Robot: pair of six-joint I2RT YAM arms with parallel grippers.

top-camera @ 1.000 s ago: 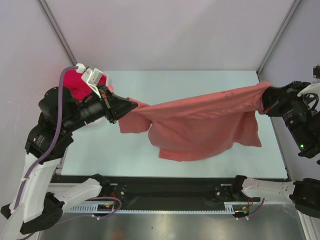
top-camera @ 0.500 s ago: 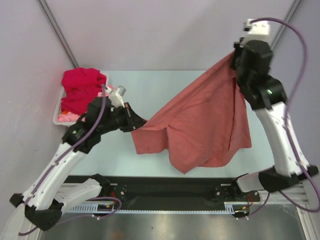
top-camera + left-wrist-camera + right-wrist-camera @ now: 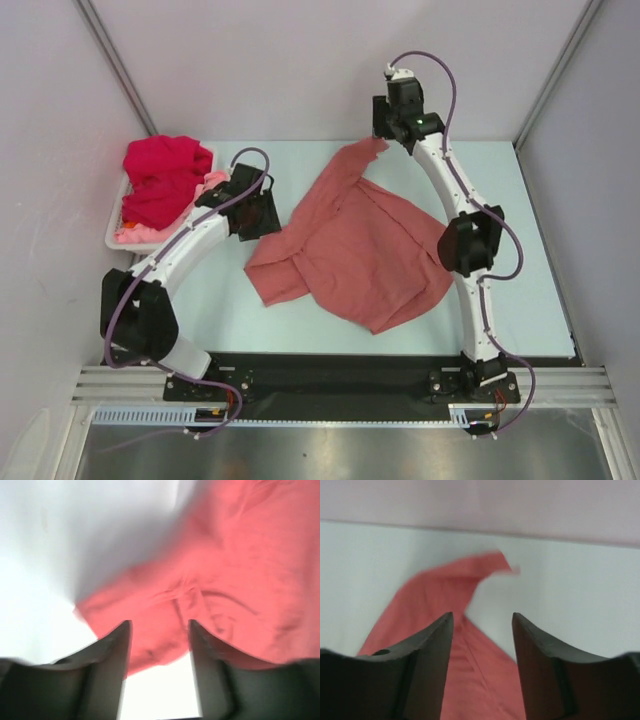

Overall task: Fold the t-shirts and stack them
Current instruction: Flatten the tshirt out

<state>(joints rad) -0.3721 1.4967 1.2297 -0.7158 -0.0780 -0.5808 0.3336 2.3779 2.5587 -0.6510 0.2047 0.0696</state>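
The dusty salmon-red cloth t-shirt [image 3: 350, 245] lay opened out but rumpled across the middle of the pale table [image 3: 520, 200]. One corner reached toward the far edge and a sleeve was bunched on its left side. It was laid flat, I judge, so that folding could start. The left gripper [image 3: 160, 624] hovered at that sleeve, black fingers spread, pinching nothing. The right gripper [image 3: 483, 616] hung over the far corner, likewise spread and empty. At the table's left edge a white plastic basket [image 3: 113, 238] held the bright crimson t-shirt [image 3: 160, 175] heaped above the light pink t-shirt [image 3: 135, 233], probably awaiting their turn. Count: three t-shirts, one basket, two grippers.
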